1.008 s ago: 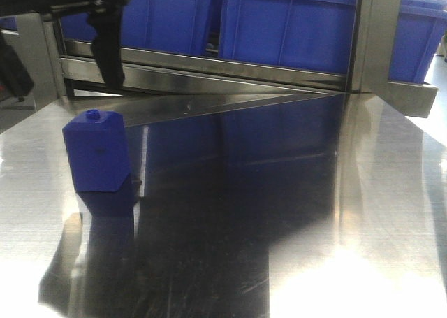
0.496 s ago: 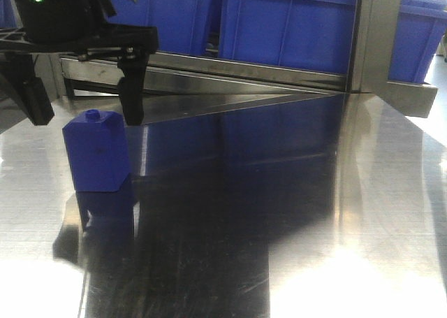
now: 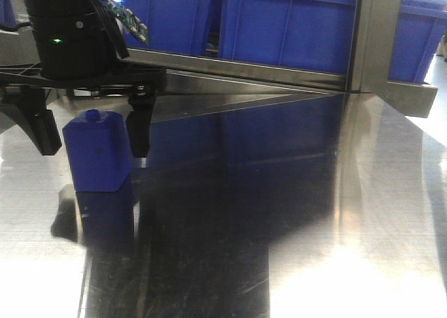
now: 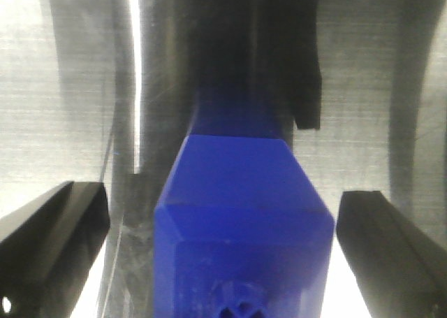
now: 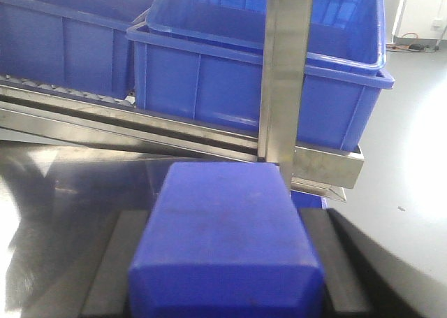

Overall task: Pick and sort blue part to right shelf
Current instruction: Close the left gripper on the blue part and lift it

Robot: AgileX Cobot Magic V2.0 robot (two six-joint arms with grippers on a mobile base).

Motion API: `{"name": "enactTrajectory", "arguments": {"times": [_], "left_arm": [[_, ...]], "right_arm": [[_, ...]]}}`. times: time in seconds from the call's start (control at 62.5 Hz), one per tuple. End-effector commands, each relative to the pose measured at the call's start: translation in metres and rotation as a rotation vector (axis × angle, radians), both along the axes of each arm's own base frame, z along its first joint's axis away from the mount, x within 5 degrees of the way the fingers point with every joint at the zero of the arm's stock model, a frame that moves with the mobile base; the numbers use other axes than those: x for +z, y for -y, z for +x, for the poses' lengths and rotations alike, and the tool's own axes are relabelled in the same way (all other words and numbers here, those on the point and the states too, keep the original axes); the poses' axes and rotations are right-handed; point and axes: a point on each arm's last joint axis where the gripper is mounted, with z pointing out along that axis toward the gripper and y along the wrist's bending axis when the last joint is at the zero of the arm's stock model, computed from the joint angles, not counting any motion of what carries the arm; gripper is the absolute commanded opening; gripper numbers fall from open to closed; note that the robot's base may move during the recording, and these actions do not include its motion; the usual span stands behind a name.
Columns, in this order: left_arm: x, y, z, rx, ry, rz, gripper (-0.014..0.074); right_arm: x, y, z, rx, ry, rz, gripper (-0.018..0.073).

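A blue part (image 3: 98, 154), a block with a bevelled top and a small stud, stands on the steel table (image 3: 314, 227) at the left. My left gripper (image 3: 94, 152) is open and straddles it, one finger (image 3: 138, 133) on its right and one (image 3: 43, 129) on its left. In the left wrist view the part (image 4: 244, 220) sits between the spread fingers (image 4: 56, 227), with gaps on both sides. My right gripper (image 5: 227, 262) is shut on a second blue part (image 5: 227, 241), its black fingers (image 5: 115, 262) pressed against both sides.
Blue bins (image 3: 293, 24) sit on a steel shelf rail (image 3: 244, 70) behind the table, with a steel upright post (image 3: 374, 38) at the right. The right wrist view shows the same bins (image 5: 209, 80) and the post (image 5: 286, 73) straight ahead.
My left gripper has come down from above, and its open fingers now flank the blue part on the table. The part has not moved.
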Motion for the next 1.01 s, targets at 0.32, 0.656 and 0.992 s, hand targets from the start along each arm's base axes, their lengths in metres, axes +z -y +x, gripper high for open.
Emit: {"name": "enactTrajectory", "arguments": {"times": [0.32,0.656,0.992], "left_arm": [[0.0266,0.001,-0.0027,0.001,0.069,-0.047,0.0692],[0.0266,0.0013,-0.0029,0.002,0.067,-0.051,0.0562],[0.0266,0.0014,-0.003,0.003,0.066,-0.052,0.0419]], "right_arm": [[0.0172,0.0001,-0.001,0.0,0.117,0.002,0.0368],[0.0172,0.0001,-0.001,0.0,0.117,0.002,0.0368],[0.0172,0.0001,-0.001,0.0,0.117,0.002,0.0368]]}}
